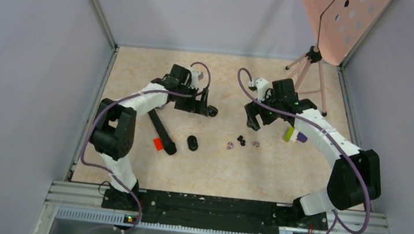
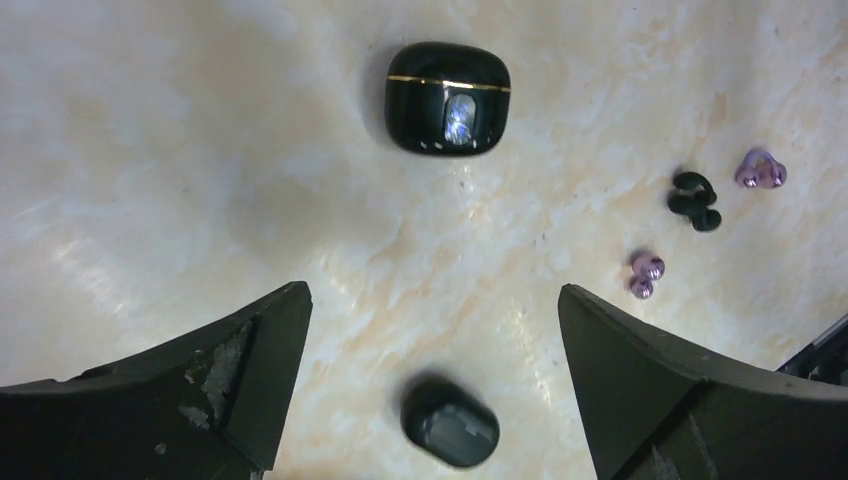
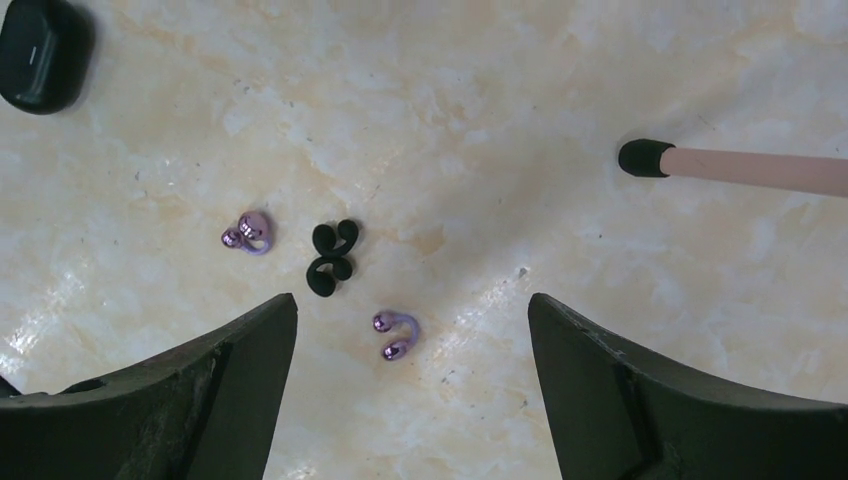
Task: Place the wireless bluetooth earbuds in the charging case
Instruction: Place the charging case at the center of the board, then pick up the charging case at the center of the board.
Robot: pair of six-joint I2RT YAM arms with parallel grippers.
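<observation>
Two pale purple earbuds (image 1: 229, 146) (image 1: 255, 143) and a pair of black earbuds (image 1: 241, 140) lie loose mid-table. One black oval case (image 1: 192, 143) lies shut to their left, and a second black case (image 1: 212, 111) lies by my left gripper (image 1: 203, 107). In the left wrist view my open gripper (image 2: 432, 292) hangs above the dark case (image 2: 450, 423); the gold-lined case (image 2: 448, 98) lies beyond it. In the right wrist view my open, empty gripper (image 3: 412, 300) hovers over a purple earbud (image 3: 396, 333), with the black earbuds (image 3: 332, 255) and another purple earbud (image 3: 247, 232) to its left.
A long black rod (image 1: 161, 129) with a red piece (image 1: 158, 143) lies left of the cases. Green and purple blocks (image 1: 294, 135) sit under the right arm. A pink tripod (image 1: 313, 64) stands at the back right; one leg (image 3: 740, 168) shows in the right wrist view.
</observation>
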